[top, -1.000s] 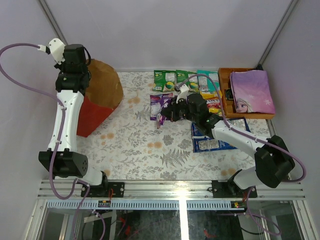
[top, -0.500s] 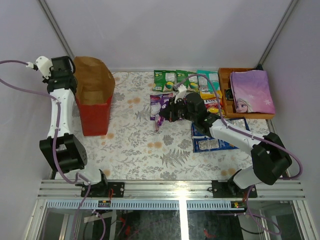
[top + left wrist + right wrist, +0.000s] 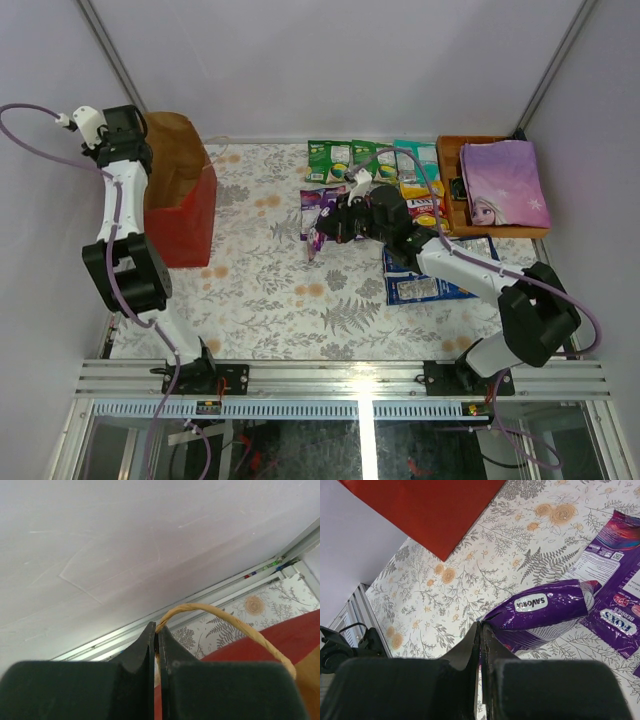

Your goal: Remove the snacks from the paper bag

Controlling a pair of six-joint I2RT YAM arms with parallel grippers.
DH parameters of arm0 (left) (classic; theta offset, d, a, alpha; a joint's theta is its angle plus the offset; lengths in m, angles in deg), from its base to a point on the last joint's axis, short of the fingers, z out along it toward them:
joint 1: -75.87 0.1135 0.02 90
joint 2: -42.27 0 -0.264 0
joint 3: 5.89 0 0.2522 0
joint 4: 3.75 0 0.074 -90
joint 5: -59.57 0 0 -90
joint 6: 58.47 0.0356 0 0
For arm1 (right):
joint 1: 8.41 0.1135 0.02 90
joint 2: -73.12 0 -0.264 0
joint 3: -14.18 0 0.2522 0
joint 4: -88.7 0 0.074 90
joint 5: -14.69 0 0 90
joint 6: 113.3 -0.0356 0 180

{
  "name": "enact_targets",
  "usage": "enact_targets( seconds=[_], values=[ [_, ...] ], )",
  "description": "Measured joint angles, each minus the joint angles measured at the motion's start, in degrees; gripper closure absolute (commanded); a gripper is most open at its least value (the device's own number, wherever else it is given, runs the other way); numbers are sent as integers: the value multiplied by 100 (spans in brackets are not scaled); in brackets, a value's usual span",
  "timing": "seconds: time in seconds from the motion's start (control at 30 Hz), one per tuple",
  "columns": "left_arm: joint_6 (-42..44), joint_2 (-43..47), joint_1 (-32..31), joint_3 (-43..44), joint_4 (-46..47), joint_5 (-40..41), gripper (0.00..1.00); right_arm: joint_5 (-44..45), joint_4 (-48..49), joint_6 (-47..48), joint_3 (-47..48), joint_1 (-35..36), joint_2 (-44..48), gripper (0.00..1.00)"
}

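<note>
Left end effector [image 3: 156, 634] pinched the red paper bag [image 3: 186, 218] by its twine handle [image 3: 226, 618] at the far-left corner of the desk [image 3: 270, 290], right end effector [image 3: 481, 627] clamped on the edge of a purple snack packet [image 3: 545, 611] mid-desk, other snacks [image 3: 370, 157] lay flat beyond it, near the wooden tray [image 3: 450, 146].

Overhead camera looks down on the table [image 3: 270, 290]; both close wrist cameras also catch the paper bag [image 3: 182, 215].
</note>
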Motion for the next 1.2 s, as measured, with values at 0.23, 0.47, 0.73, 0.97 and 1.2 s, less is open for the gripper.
enact_targets(
  seconds=[0.23,0.47,0.73,0.97,1.2],
  values=[
    [131,-721,0,573,4,133,100,-175,-151,-4,343,0,-468,100],
    [79,-1204,28,1370,4,304,100,-586,-326,-118,1080,0,-1071,100],
    [-404,-1453,229,1600,-103,518,100,-708,-957,61,2122,39,-1725,100],
    [-1078,-1578,560,1683,-409,533,100,-802,-2100,656,4054,195,-2968,100],
    [-1239,-1578,643,1729,-444,251,43,-929,-2959,835,6137,326,-4194,100]
  ],
)
